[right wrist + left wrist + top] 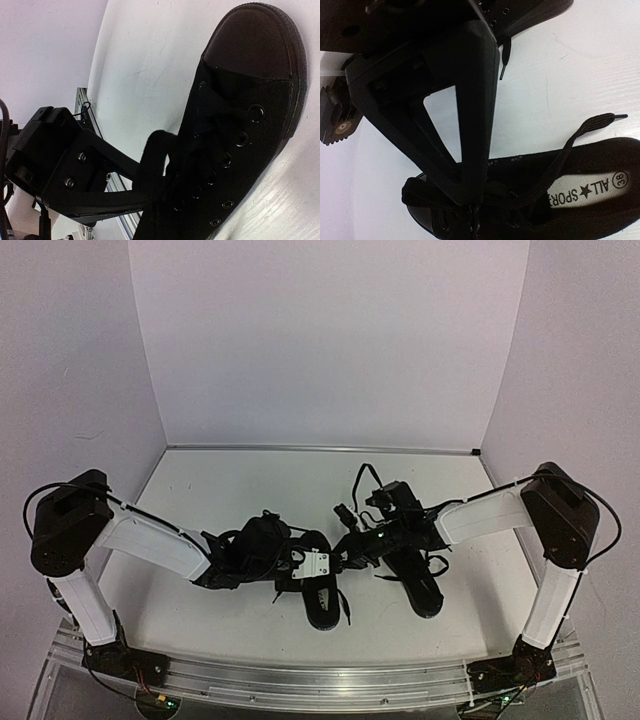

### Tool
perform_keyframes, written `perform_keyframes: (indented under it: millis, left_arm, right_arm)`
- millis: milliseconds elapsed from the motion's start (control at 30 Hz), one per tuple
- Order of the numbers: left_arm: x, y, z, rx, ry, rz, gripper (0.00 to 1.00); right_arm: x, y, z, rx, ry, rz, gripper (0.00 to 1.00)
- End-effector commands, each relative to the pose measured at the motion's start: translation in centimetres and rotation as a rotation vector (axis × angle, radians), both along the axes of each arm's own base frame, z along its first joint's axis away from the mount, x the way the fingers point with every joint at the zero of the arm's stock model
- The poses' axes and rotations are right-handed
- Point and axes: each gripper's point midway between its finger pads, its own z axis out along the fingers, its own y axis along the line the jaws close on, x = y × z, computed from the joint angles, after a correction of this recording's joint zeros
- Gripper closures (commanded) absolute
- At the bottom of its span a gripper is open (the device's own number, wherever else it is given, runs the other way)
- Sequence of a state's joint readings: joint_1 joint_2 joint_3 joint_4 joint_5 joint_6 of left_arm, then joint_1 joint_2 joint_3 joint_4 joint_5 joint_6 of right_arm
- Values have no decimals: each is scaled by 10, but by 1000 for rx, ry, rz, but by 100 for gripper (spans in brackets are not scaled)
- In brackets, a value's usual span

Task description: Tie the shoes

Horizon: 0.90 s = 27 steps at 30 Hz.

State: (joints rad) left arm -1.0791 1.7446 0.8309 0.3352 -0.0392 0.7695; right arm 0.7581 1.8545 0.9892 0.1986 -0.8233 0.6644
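Two black shoes lie side by side on the white table, toes toward the far edge: the left shoe [322, 602] and the right shoe [418, 585]. The left shoe [600, 210] shows a white insole label [590, 190]. My left gripper [475, 197] is shut over that shoe's eyelet rows, its tips pressed together on a black lace [570, 145] that trails off to the right. My right gripper [161, 192] is shut on a loop of lace [156, 145] beside the eyelets of a shoe [250, 115] whose toe cap [255, 40] points away. From above, both grippers [298, 565] [350, 540] sit close together between the shoes.
White walls enclose the table [250, 480] on three sides. An aluminium rail [330, 680] runs along the near edge, carrying both arm bases. A loose lace [358, 478] curls behind the right shoe. The other shoe's edge [530, 15] shows at the top of the left wrist view.
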Motion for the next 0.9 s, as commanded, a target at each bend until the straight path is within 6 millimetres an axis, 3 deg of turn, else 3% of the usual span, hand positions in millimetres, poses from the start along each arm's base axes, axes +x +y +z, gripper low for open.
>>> perform_keyframes:
  millis: [0, 333, 500, 667, 867]
  left_arm:
    - [10, -14, 11, -56, -17, 28, 100]
    - [11, -17, 1, -55, 1, 36, 100]
    - [13, -15, 2, -69, -9, 53, 100]
    - [11, -13, 4, -72, -12, 50, 100]
    - [11, -11, 5, -65, -22, 43, 100]
  right_arm:
    - [2, 5, 21, 55, -47, 1, 100]
    - [-2, 6, 21, 74, -26, 16, 98]
    - [-5, 2, 22, 82, -21, 27, 85]
    - [16, -22, 32, 89, -45, -47, 73]
    - [30, -33, 21, 53, -33, -120, 71]
